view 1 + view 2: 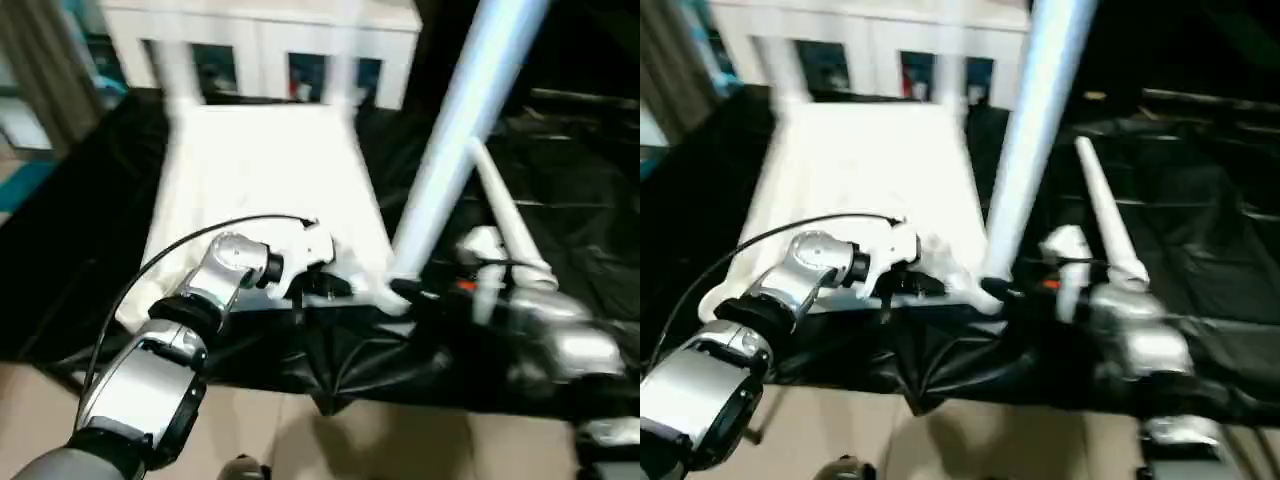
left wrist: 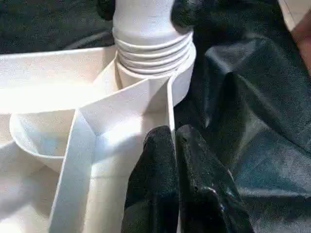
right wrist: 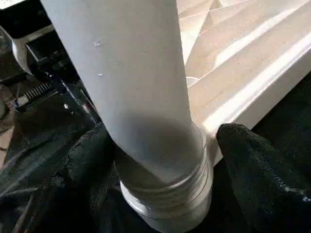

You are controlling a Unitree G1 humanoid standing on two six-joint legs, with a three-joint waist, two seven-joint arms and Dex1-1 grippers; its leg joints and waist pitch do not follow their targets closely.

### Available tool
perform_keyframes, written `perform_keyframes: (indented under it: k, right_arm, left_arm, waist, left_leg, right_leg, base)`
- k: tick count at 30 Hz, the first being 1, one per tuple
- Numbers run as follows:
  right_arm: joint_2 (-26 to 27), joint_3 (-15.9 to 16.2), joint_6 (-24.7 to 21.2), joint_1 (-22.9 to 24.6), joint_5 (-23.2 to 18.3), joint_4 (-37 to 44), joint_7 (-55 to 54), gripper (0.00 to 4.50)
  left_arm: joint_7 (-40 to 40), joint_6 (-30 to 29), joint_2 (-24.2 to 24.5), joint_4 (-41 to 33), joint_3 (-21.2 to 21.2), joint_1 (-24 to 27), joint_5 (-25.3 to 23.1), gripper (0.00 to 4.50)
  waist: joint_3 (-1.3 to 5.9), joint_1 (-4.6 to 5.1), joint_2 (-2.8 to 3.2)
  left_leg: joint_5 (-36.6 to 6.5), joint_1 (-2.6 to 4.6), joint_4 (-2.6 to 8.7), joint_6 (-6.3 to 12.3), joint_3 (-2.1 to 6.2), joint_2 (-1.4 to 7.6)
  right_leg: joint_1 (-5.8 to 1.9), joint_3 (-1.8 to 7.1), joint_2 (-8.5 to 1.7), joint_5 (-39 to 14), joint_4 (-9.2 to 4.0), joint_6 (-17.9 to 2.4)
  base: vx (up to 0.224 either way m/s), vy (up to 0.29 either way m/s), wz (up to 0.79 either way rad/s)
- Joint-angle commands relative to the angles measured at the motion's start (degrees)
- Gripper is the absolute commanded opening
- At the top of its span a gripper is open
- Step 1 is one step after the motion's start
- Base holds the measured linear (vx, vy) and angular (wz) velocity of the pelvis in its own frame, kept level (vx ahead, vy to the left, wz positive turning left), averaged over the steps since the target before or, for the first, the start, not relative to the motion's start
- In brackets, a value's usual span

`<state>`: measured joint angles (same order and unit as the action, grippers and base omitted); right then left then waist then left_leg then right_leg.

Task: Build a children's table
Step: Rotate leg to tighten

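So the tabletop is lying upside down on a black sheet, ribs facing up, with a white cabinet behind it at the far end. One leg is standing up in the near corner socket on the robot's right, leaning a bit toward the right as it rises. You can see its threaded end sitting in the socket, with a few ridges above the rim, so whether it's screwed fully home I can't tell.

The right end effector is around the base of that leg, one black finger on each side, spread apart. There looks to be a gap between the fingers and the tube, so it isn't clamped on it.

The left end effector is squeezed together, both black fingers pressed side by side. It's resting right at the tabletop's edge wall next to that same corner socket, fingertips against the white plastic rib. I can't say it's holding anything.

Another leg lies loose on the sheet off to the right of the tabletop, near the right forearm. Two more white legs stick up at the far corners, near the cabinet.
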<state>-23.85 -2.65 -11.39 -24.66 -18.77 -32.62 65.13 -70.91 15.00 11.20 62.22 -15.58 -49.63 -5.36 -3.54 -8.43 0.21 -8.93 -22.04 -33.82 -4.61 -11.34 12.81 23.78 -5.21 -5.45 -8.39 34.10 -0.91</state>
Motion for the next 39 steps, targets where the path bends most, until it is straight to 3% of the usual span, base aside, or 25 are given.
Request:
perform_keyframes:
  k: [1, 4, 5, 7, 11, 12, 13, 19, 21, 25, 26, 30, 39]
  right_arm:
    - [-2.66, -5.38, -0.78, -0.19, -1.86, 1.64, -3.27, 3.52]
    - [-2.55, -6.80, -1.88, 0.08, -3.09, 3.28, -4.79, 3.52]
    - [-2.36, -7.34, -2.59, 0.28, -3.93, 4.26, -5.23, 3.54]
    - [-2.10, -7.65, -4.25, 0.91, -5.44, 6.26, -5.12, 3.55]
    - [-2.91, -4.88, -6.10, 4.31, -4.70, 11.73, -3.48, 3.55]
    - [-3.08, -4.46, -6.15, 4.64, -4.44, 12.19, -3.28, 3.55]
    - [-3.26, -3.80, -6.05, 5.13, -3.84, 12.86, -3.23, 3.55]
    - [-2.56, -2.03, -4.44, 5.34, -1.42, 12.49, -5.57, 3.55]
    - [-2.41, -0.64, -4.62, 6.87, -1.21, 14.84, -5.09, 3.55]
    - [-4.84, -0.08, -5.65, 8.57, -1.06, 17.17, -3.50, 3.55]
    - [-4.90, -0.07, -5.66, 8.58, -1.03, 17.18, -3.47, 3.55]
    - [-6.93, -0.62, -6.09, 8.88, -0.82, 17.34, -2.68, 3.55]
    - [-9.42, -1.89, -7.23, 10.33, -2.33, 19.73, -2.56, 3.55]
  left_arm:
    - [-2.84, 3.51, 0.45, 0.71, -0.81, -1.51, -0.84, 0.00]
    - [-2.24, 5.17, 0.73, 1.57, -0.18, -1.88, -1.10, 0.00]
    - [-1.36, 6.65, 0.98, 1.88, 0.15, -1.94, -1.11, 0.28]
    - [-0.98, 7.46, 1.77, 2.17, 0.75, -1.91, -0.63, 0.56]
    - [-6.68, 2.40, 4.81, -1.39, 3.88, -0.48, 4.15, 0.80]
    - [-7.04, 1.67, 5.27, -2.20, 3.96, -0.10, 4.36, 0.92]
    - [-8.19, -0.14, 6.13, -3.81, 4.04, 0.73, 4.84, 0.99]
    - [-5.21, -0.04, 8.14, -6.07, 2.80, 3.28, 2.24, 1.45]
    - [-8.47, -5.87, 8.96, -11.84, 2.24, 6.29, 3.63, 1.69]
    - [-13.66, -16.85, 10.35, -23.01, -0.15, 10.95, 5.42, 1.97]
    - [-13.71, -16.96, 10.38, -23.12, -0.21, 11.00, 5.39, 2.22]
    - [-13.60, -17.07, 11.12, -23.13, -1.48, 11.34, 3.72, 2.39]
    - [-3.23, -12.45, 13.75, -22.77, -1.50, 9.87, -1.31, 3.11]
  waist:
    - [4.58, 0.26, -0.12]
    - [4.61, 0.13, -0.12]
    - [4.61, 0.15, -0.66]
    - [4.66, 0.07, -0.59]
    - [4.61, -0.08, -1.05]
    - [4.58, -0.13, -0.79]
    - [4.58, -0.03, -1.42]
    - [4.54, 0.18, -1.35]
    - [4.45, 0.28, -1.50]
    - [4.37, 0.31, -1.06]
    - [4.46, 0.32, -1.10]
    - [4.42, 0.44, -1.21]
    - [4.40, 0.69, -1.36]
  left_leg:
    - [-16.96, 1.41, 3.84, 2.88, 0.48, 0.83]
    - [-15.75, 1.33, 3.74, 3.24, 0.47, 0.70]
    - [-15.43, 1.28, 3.76, 3.32, 0.46, 0.72]
    - [-14.39, 1.13, 3.74, 3.65, 0.52, 0.78]
    - [-12.90, 1.05, 3.82, 3.75, 0.47, 0.87]
    - [-13.14, 1.19, 3.84, 3.63, 0.48, 0.97]
    - [-12.84, 0.97, 3.79, 3.73, 0.42, 0.87]
    - [-13.20, 1.09, 3.84, 3.00, 0.38, 0.95]
    - [-13.35, 1.07, 3.88, 2.90, 0.35, 0.96]
    - [-12.94, 1.30, 4.05, 2.89, 0.31, 1.24]
    - [-13.14, 1.33, 4.10, 2.72, 0.36, 1.36]
    - [-13.04, 1.20, 3.87, 3.04, 0.19, 0.90]
    - [-14.25, 1.29, 3.84, 2.61, 0.41, 0.82]
  right_leg:
    - [-3.33, 2.21, -3.16, -15.42, -4.11, -12.70]
    - [-3.25, 2.14, -3.14, -17.14, -4.37, -11.51]
    - [-3.31, 2.11, -3.09, -17.23, -4.34, -11.25]
    - [-3.27, 2.09, -3.19, -17.55, -4.22, -10.75]
    - [-3.18, 2.14, -3.26, -17.78, -3.95, -10.38]
    - [-3.04, 2.19, -3.26, -17.31, -3.80, -10.67]
    - [-3.12, 2.18, -3.27, -17.03, -3.58, -10.79]
    - [-2.86, 2.30, -3.38, -17.68, -3.71, -10.22]
    - [-2.81, 2.33, -3.38, -17.81, -3.70, -10.03]
    - [-2.67, 2.53, -3.20, -16.10, -3.41, -11.20]
    - [-2.81, 2.59, -3.27, -15.89, -3.32, -11.20]
    - [-2.88, 2.64, -3.00, -15.68, -3.57, -10.63]
    - [-2.79, 2.54, -3.01, -19.39, -4.02, -8.41]
  base:
    - [0.000, 0.000, 0.00]
    - [0.000, 0.000, 0.00]
    - [0.000, 0.000, 0.00]
    - [0.000, 0.000, 0.00]
    - [0.000, 0.000, 0.00]
    - [0.000, 0.000, 0.00]
    - [0.000, 0.000, 0.00]
    - [0.000, 0.000, 0.00]
    - [0.000, 0.000, 0.00]
    - [0.000, 0.000, 0.00]
    - [0.000, 0.000, 0.00]
    - [0.000, 0.000, 0.00]
    - [0.000, 0.000, 0.00]
